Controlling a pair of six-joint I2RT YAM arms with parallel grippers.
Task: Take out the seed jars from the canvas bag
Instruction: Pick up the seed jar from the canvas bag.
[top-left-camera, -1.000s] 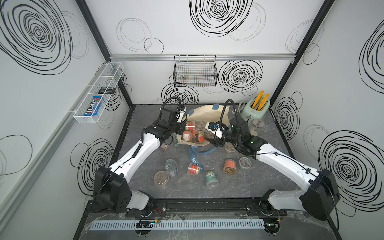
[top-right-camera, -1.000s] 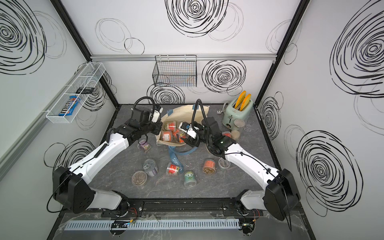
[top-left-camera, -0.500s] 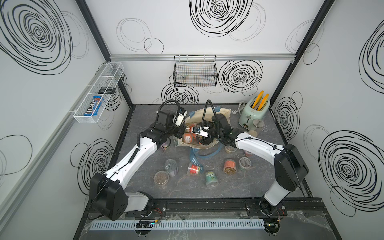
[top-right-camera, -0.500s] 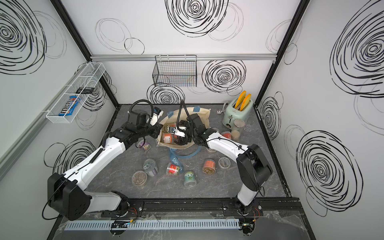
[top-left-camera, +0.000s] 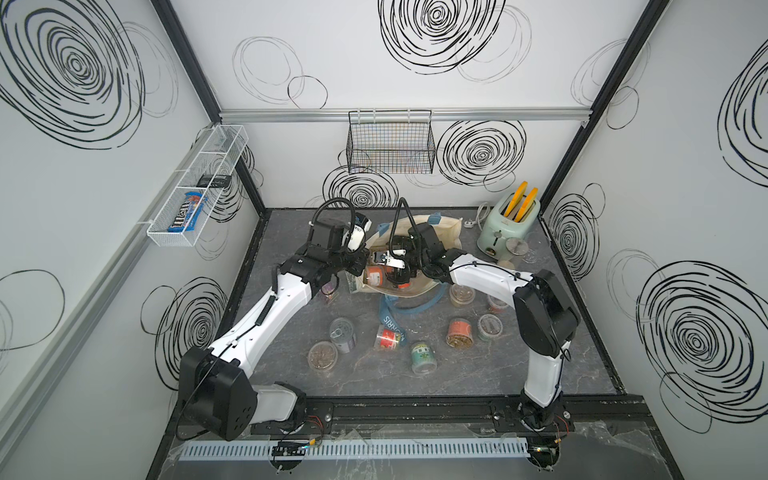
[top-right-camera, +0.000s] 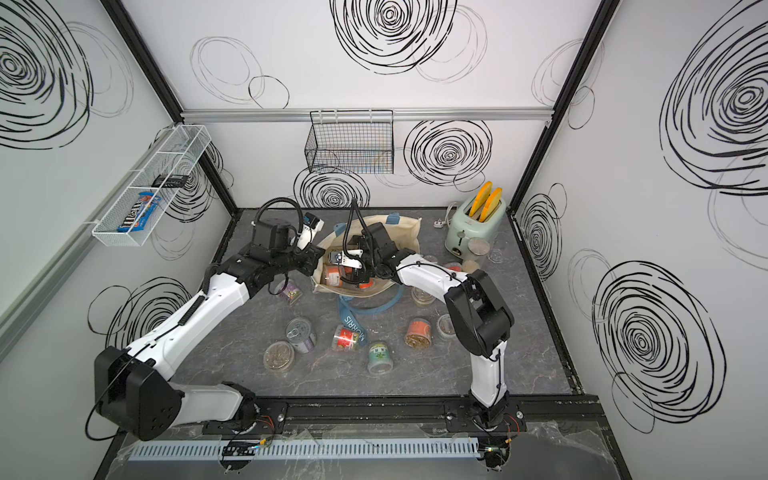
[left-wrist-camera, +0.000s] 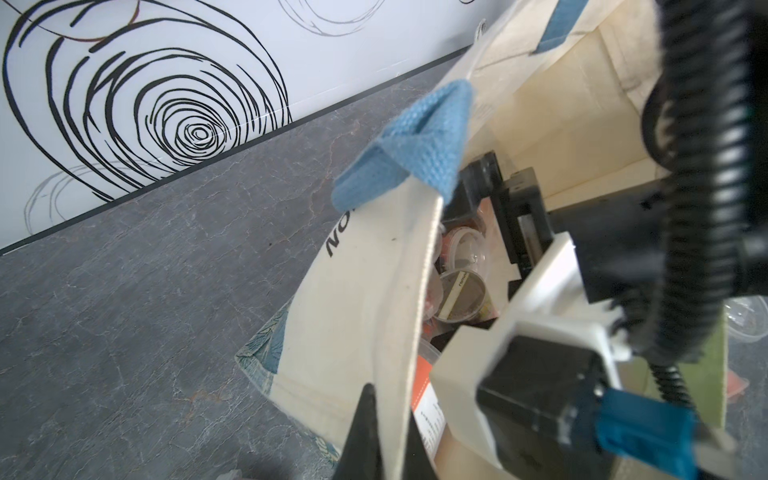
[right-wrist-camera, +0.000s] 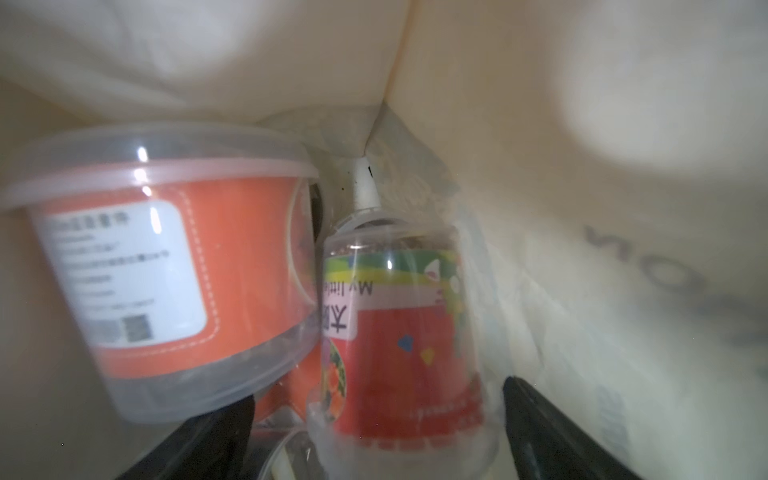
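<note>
We log left arm (top-left-camera: 270, 311) outstretched, left pincer (top-left-camera: 360, 266) clenched on canvas bag (left-wrist-camera: 365, 311) rim; right pincer (right-wrist-camera: 378, 395) splayed inside, two seed jars (right-wrist-camera: 166, 266) ahead.

— Where does the canvas bag (top-left-camera: 442, 227) lie?
— On the table (top-left-camera: 478, 374), mid-width, near the back edge. Its strap (top-left-camera: 390, 324) runs out toward the front edge.
— And the seed jars (top-left-camera: 459, 332)?
— Several are inside the bag; in the right wrist view two jars (right-wrist-camera: 178, 266) touch side by side in a bag corner. Six lie scattered before the bag, one jar (top-left-camera: 388, 337) against the strap's end. Another jar (top-right-camera: 291, 292) sits just left of the bag, one more jar (top-left-camera: 461, 294) just right.
— The back right corner?
— A toaster (top-left-camera: 509, 224), with a canister (top-left-camera: 517, 248) just before it.
— The walls?
— A wire basket (top-left-camera: 390, 145) on the back wall; a rack (top-left-camera: 220, 141) on the left wall, a packet (top-left-camera: 187, 210) in it.
</note>
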